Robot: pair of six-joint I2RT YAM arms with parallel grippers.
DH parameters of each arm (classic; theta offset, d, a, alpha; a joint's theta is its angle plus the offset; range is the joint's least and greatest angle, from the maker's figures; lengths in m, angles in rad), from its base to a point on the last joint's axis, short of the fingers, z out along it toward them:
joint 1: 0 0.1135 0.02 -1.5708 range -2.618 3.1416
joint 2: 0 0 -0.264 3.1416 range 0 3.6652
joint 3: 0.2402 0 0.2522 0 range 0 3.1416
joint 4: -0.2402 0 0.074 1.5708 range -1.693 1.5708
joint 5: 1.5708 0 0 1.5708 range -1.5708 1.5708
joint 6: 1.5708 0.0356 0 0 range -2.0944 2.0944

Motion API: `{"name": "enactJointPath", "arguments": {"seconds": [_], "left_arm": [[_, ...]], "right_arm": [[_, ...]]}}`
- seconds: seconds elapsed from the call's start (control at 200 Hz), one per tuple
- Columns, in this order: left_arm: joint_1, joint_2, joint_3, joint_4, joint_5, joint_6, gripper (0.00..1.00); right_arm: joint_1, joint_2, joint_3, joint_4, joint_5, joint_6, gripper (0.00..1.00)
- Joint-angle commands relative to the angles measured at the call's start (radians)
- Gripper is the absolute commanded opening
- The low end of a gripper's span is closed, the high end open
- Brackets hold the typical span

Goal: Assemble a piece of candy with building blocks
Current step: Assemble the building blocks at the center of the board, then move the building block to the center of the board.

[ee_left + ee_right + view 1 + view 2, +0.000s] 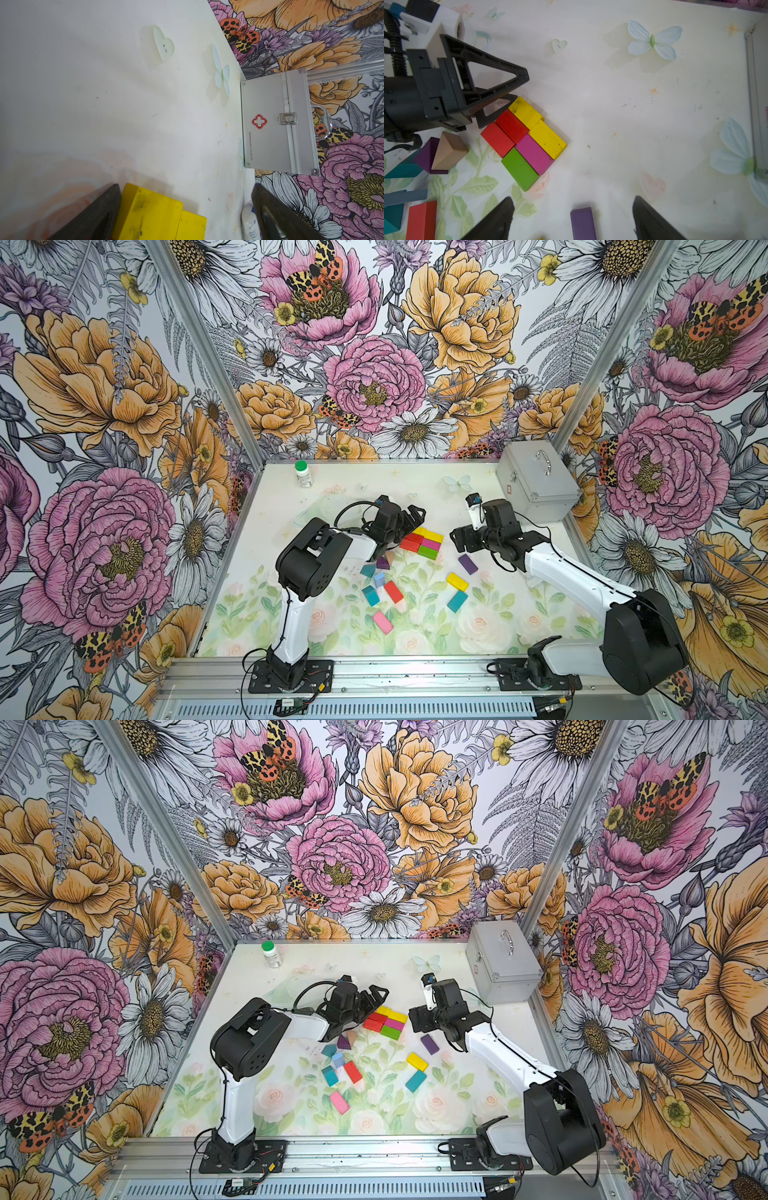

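My left gripper (pixel 521 87) stands wide open and holds nothing; one finger (pixel 500 108) lies just beside the patch of six blocks (pixel 422 543) near the middle of the table (pixel 415 485). I cannot tell whether it touches them. The patch is two red, two yellow, one magenta and one green, laid flat and edge to edge. My right gripper (pixel 572 202) is also spread wide and empty, and hovers just over a purple block (pixel 583 223) to the right of the patch. The loose blocks (pixel 382 589) lie scattered toward the near edge, with a purple and a tan triangle close to my left wrist. In the far right corner stands a metal case (pixel 270 124) with a red cross (pixel 259 121) and small print ending "No.B0169". The label on the green-capped bottle (pixel 303 475) by the far edge is too small to read.
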Motion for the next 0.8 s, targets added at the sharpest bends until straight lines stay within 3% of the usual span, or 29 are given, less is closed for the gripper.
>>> {"name": "enactJointPath", "arguments": {"seconds": [0.0, 0.2, 0.32, 0.405, 0.585, 0.796], "left_arm": [[-0.003, 0.026, -0.029, -0.062, -0.034, -0.013, 0.98], [0.022, 0.012, -0.034, -0.061, -0.022, 0.007, 0.99], [0.07, -0.055, -0.056, -0.092, 0.007, 0.09, 0.99], [0.092, -0.147, -0.074, -0.171, 0.009, 0.187, 0.99], [0.075, -0.383, -0.061, -0.504, -0.035, 0.433, 0.99], [0.063, -0.501, -0.117, -0.654, 0.011, 0.508, 0.99]], "right_arm": [[-0.007, -0.026, -0.011, 0.014, 0.022, 0.014, 0.9], [-0.013, -0.029, -0.024, 0.014, 0.024, 0.013, 0.9], [-0.015, -0.044, -0.032, -0.012, 0.013, 0.007, 0.9], [-0.015, -0.061, -0.011, -0.087, 0.005, -0.001, 0.9], [-0.011, -0.162, 0.015, -0.261, 0.017, -0.011, 0.91], [-0.011, -0.143, -0.015, -0.307, 0.051, 0.002, 0.92]]}}
